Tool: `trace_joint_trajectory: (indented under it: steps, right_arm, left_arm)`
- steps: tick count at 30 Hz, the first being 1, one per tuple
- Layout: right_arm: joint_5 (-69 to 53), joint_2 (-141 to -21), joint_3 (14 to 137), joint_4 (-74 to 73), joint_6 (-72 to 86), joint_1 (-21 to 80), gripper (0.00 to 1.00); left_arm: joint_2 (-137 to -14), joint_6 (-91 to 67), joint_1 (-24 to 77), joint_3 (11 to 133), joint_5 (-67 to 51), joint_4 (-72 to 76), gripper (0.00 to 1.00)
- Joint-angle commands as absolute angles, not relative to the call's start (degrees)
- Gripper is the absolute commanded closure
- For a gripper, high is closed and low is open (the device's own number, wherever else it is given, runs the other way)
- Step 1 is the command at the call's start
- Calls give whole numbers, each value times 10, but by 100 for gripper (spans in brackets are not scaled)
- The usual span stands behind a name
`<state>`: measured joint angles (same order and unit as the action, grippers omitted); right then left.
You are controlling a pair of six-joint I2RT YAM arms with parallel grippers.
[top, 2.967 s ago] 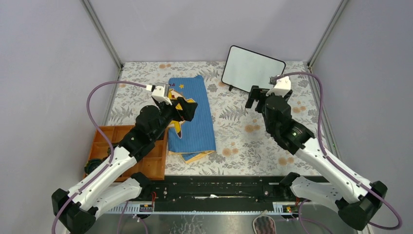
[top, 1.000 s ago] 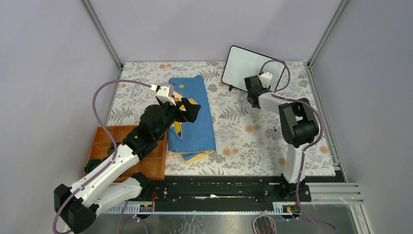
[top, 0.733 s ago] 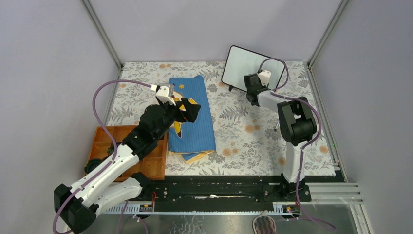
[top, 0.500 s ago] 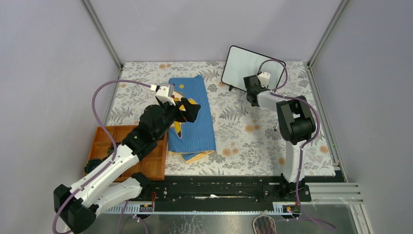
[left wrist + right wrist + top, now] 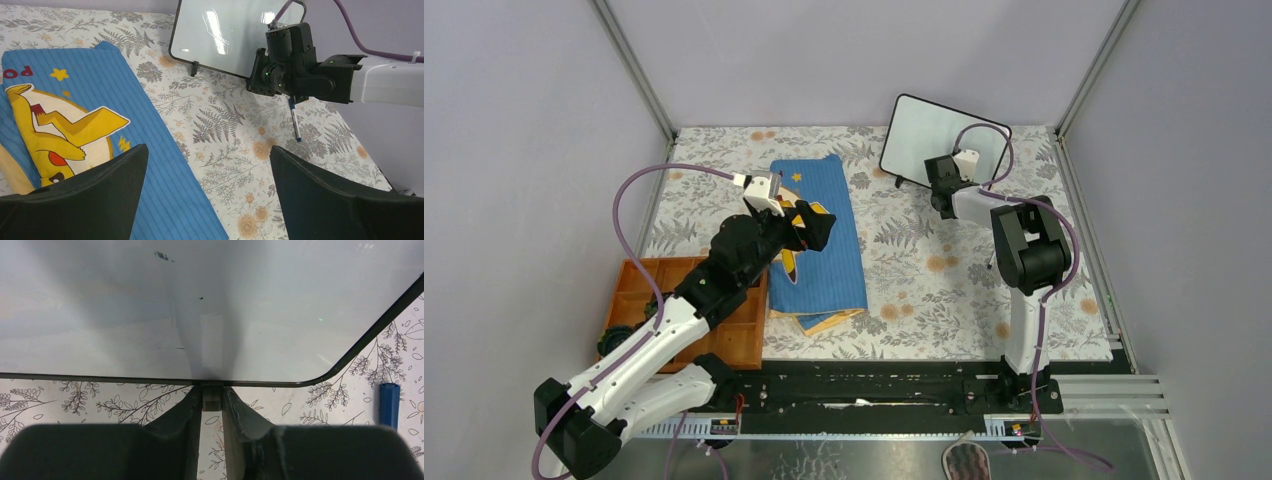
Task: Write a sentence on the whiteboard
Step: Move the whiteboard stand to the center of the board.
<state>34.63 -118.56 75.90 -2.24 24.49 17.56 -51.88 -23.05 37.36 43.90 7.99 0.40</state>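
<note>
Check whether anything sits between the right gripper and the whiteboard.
Nothing visible does. The right gripper sits at the lower frame of the whiteboard. The blue marker lies off to one side, not between them.

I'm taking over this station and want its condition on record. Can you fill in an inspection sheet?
Surface: floral table cover, lying flat.
Job's things: whiteboard propped at the far edge, no writing seen; blue marker lying on the cover.
Clutter: blue cartoon cloth; orange tray.
Grippers: left gripper open above the cloth; right gripper jaws narrow around the board's bottom foot, grip uncertain.
Cables: purple cable on each arm; the right one loops before the board.
Surroundings: grey walls; metal rails.
</note>
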Motion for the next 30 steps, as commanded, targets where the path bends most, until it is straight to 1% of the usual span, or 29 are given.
trace_joint_trajectory:
  steps: [1,3,7,12,18,22,30]
  right_arm:
    - [353,-1180,759,-23,233,170,76]
    - [351,-1174,751,-23,232,170,79]
    - [349,-1160,733,-34,231,170,80]
    - [339,-1125,679,-28,238,171,83]
    - [334,-1083,628,-27,241,181,92]
    - [330,-1060,598,-32,243,192,100]
    - [288,-987,516,-48,237,234,100]
  left_arm:
    - [-512,-233,376,451,83,26,1]
    - [-512,-234,376,450,82,26,1]
    - [-514,-236,376,450,74,29,1]
    - [-517,-239,376,451,68,30,1]
    - [-517,-244,376,448,61,30,1]
    - [-519,-247,376,446,57,32,1]
    - [-530,-255,378,445,44,34,1]
